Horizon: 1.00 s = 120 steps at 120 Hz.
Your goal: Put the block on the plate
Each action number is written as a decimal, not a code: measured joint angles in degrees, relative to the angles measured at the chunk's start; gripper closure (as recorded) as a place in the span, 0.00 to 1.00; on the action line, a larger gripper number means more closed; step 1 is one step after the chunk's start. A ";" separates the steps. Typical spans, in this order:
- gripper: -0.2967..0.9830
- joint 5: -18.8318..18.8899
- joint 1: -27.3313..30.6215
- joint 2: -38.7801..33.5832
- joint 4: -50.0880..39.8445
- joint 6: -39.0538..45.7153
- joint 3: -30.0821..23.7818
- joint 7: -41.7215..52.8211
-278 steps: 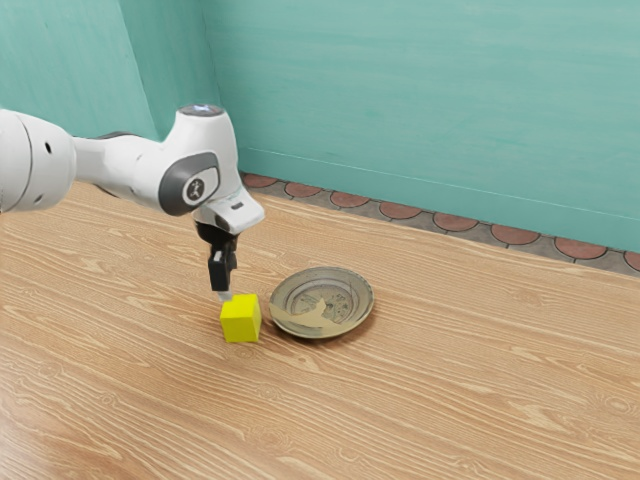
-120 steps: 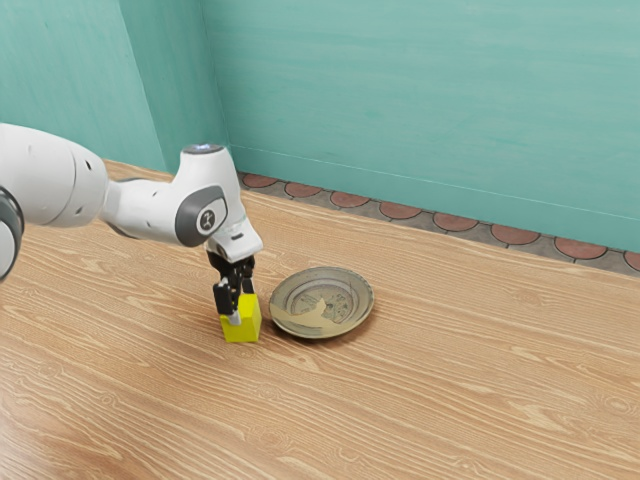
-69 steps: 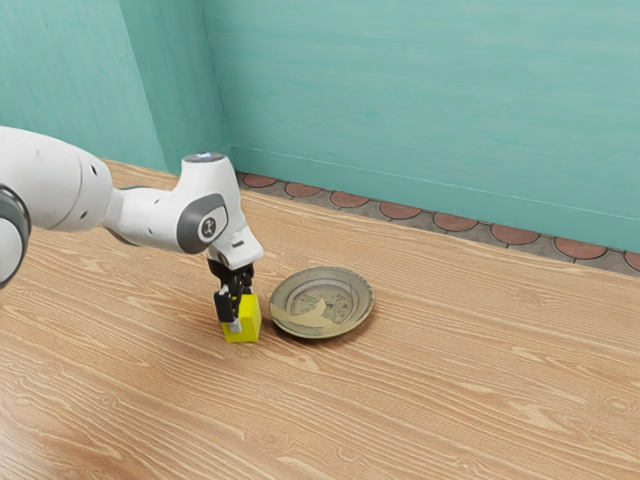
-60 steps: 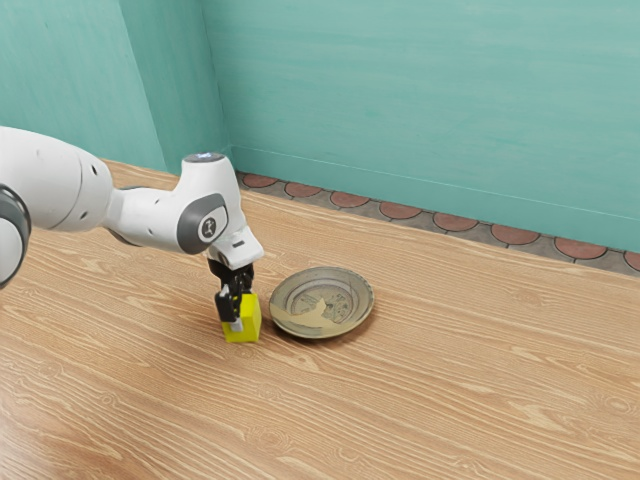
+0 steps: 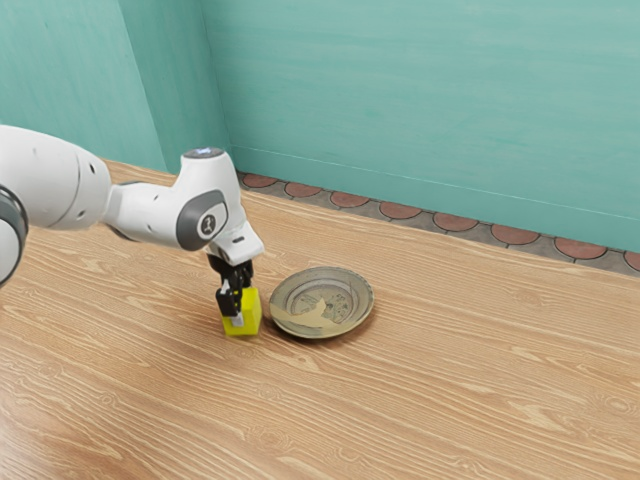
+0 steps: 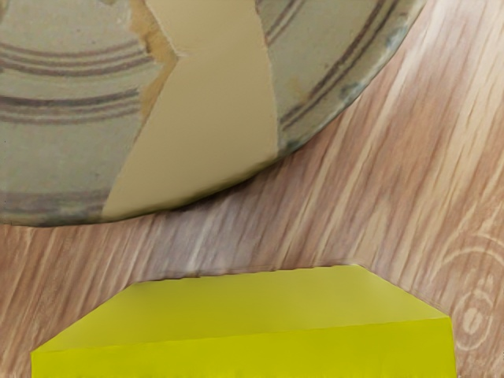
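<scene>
One yellow block [image 5: 251,313] is down at the near end of things, clamped in the claw [image 5: 241,312], low over the tabletop [image 5: 410,390] and just beside the plate; can't tell if its underside is touching wood or slightly up. Grip looks decent to me, though the far fingertip is mostly hidden. I'd go straight up first, keeping the squeeze steady so the block doesn't twist. The hand above it points pretty much down, with a slight lean, and the arm [image 5: 150,210] reaches in from the exterior view's left, elbow side low. Next out is the plate [image 5: 338,298], and its raised rim is what I'd worry about: clear that, slide over the middle, lower it flat, then let go gently. The green wall [image 5: 420,90] is well beyond, so no bother.
</scene>
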 joint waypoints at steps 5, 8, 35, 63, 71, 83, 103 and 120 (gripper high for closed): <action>0.46 0.06 -0.18 -0.44 -0.03 -0.02 0.29 -0.12; 0.46 0.09 -0.24 -0.69 -0.03 -0.03 0.38 -0.19; 0.46 0.26 -0.98 -5.07 -1.25 -0.41 0.53 -0.86; 0.46 0.58 -5.62 -5.96 -0.66 -0.64 0.36 -1.91; 0.46 0.83 -6.25 -4.87 1.03 -0.67 -0.37 -2.25; 0.46 2.03 -5.64 -2.41 4.01 -0.81 -3.25 -2.84; 0.46 6.87 -1.00 0.81 7.36 -1.12 -11.31 -4.45; 0.46 10.78 1.92 4.70 11.41 -1.18 -15.80 -5.90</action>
